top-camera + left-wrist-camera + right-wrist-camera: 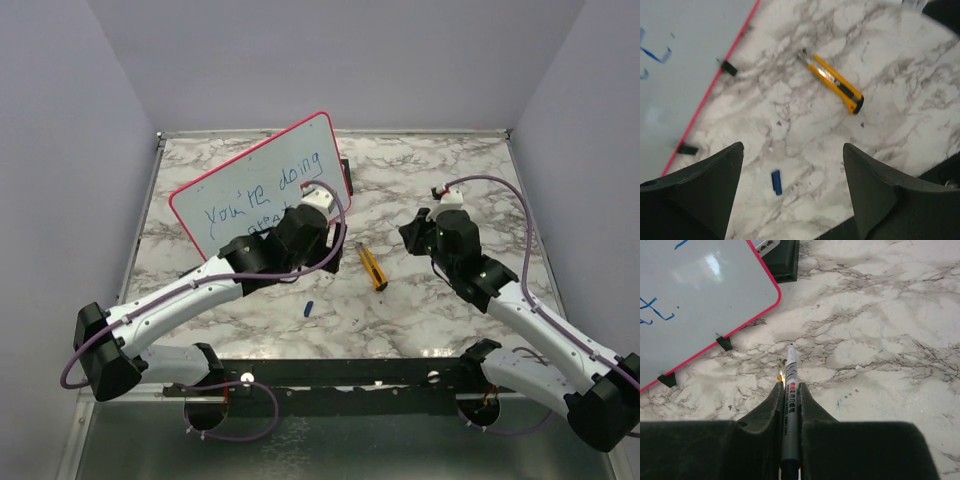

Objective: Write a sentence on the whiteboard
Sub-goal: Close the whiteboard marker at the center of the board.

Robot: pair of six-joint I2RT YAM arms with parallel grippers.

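Observation:
The whiteboard (250,180), red-framed, lies tilted at the back left of the marble table. The sentence (262,197) on it reads "you're doing great" in blue, the second line partly hidden by my left arm. My left gripper (322,258) is open and empty, above the table by the board's near right edge; in the left wrist view (792,150) the board (680,75) lies to the left. My right gripper (410,235) is shut on a grey marker (790,390), tip forward, off the board (690,300), above bare marble.
A yellow box cutter (373,267) lies on the table between the two grippers, also in the left wrist view (835,82). A small blue cap (307,307) lies nearer the front (776,182). A black tray (782,260) sits beside the board's right edge.

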